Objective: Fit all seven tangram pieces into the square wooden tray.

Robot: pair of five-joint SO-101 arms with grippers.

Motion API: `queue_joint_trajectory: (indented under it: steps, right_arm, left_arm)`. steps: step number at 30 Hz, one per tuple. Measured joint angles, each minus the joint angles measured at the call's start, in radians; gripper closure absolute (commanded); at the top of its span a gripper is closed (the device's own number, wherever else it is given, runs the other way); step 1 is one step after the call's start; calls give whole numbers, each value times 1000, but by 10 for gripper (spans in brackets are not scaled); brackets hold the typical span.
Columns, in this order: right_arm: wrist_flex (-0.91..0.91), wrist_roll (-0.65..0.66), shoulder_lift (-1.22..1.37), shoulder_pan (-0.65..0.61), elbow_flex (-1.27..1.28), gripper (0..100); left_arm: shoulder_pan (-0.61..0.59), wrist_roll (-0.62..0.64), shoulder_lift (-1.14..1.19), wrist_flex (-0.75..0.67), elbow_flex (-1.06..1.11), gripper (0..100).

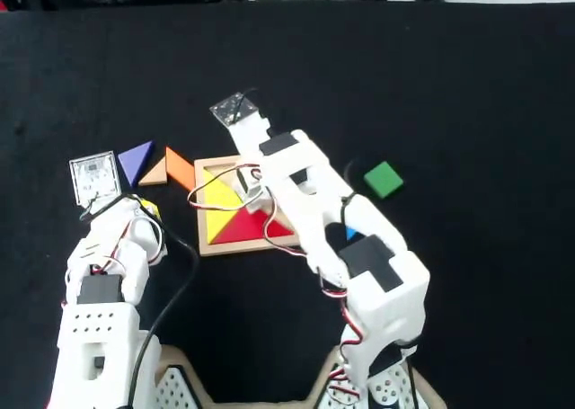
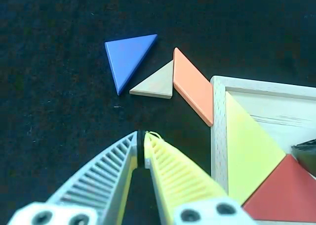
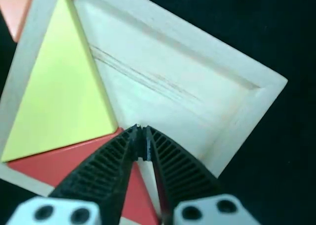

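Square wooden tray (image 1: 216,164) mid-bench, yellow triangle (image 1: 218,213) and red triangle (image 1: 247,232) inside, blue triangle (image 1: 135,160), pale triangle (image 1: 154,173) and orange parallelogram (image 1: 180,168) on its left-edge side, green square (image 1: 384,179) rightward, left pincer (image 2: 142,136) together beside tray, right pincer (image 3: 141,131) together over tray.

Tray (image 2: 218,136) beneath my right gripper (image 3: 141,131), yellow triangle (image 3: 64,86) and red triangle (image 3: 49,163) flat inside; blue triangle (image 2: 127,57), pale triangle (image 2: 158,84), orange parallelogram (image 2: 192,84) ahead of my left gripper (image 2: 140,134); green square (image 1: 384,179) well apart.
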Motion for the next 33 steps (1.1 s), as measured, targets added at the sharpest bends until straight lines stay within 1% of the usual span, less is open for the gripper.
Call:
queue_joint_trajectory:
  steps: [4,10,17,23,26,28,33]
  right_arm:
    - [3,0,0,-21,0,987]
    - [9,0,-20,-6,0,987]
    - [9,0,-137,115,0,987]
    - [6,0,-244,262,14,987]
    - [-69,-2,-292,316,97,987]
    - [-150,-8,-319,334,167,987]
    - [-397,-11,-368,333,361,987]
  left_arm:
    - [0,0,0,0,0,970]
    - [0,0,0,0,0,970]
    - [0,0,0,0,0,970]
    - [0,0,0,0,0,970]
    - [-8,0,0,0,0,970]
    - [-40,0,0,0,0,970]
    - [-66,0,0,5,0,970]
